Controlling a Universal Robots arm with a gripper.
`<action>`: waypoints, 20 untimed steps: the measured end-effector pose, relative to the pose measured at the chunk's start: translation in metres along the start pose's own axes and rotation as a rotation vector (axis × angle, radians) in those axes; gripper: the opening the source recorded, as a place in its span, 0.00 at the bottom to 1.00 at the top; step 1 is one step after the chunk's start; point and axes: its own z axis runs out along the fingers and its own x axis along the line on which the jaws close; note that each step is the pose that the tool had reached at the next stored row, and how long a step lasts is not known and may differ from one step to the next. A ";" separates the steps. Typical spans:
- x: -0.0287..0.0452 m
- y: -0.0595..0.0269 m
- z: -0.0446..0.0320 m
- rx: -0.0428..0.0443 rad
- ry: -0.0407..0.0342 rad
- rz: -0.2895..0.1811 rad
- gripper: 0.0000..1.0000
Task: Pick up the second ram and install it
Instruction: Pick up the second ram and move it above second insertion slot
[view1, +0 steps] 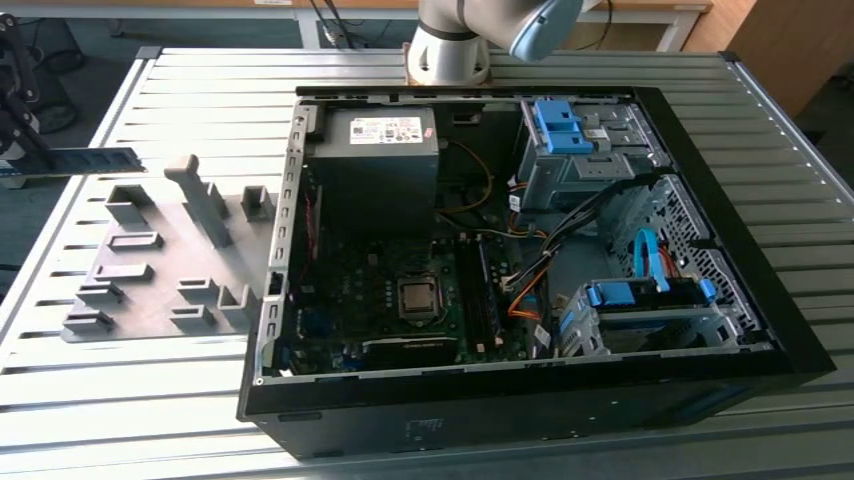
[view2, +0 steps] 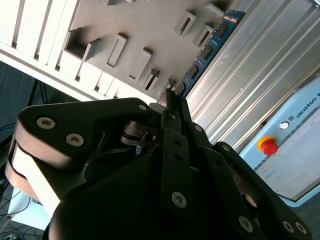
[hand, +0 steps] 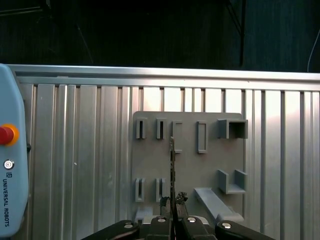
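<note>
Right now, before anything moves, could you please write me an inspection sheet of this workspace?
Surface: ribbed metal table, bearing a grey holder tray and an open computer case.
Job's things: memory stick, held clear of the tray, at the exterior view's left of the case.
Clutter: nothing seen.
Gripper: gripper shut on the memory stick.
Cables: orange and blue wires inside the case.
Surroundings: red stop button on a pale box.
</note>
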 end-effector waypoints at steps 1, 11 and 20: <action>0.0000 -0.0002 0.0000 0.0000 0.0000 0.000 0.14; 0.0000 -0.0026 0.0000 0.0000 0.0000 0.000 0.14; 0.0000 -0.0049 -0.0001 0.0000 -0.0001 0.000 0.14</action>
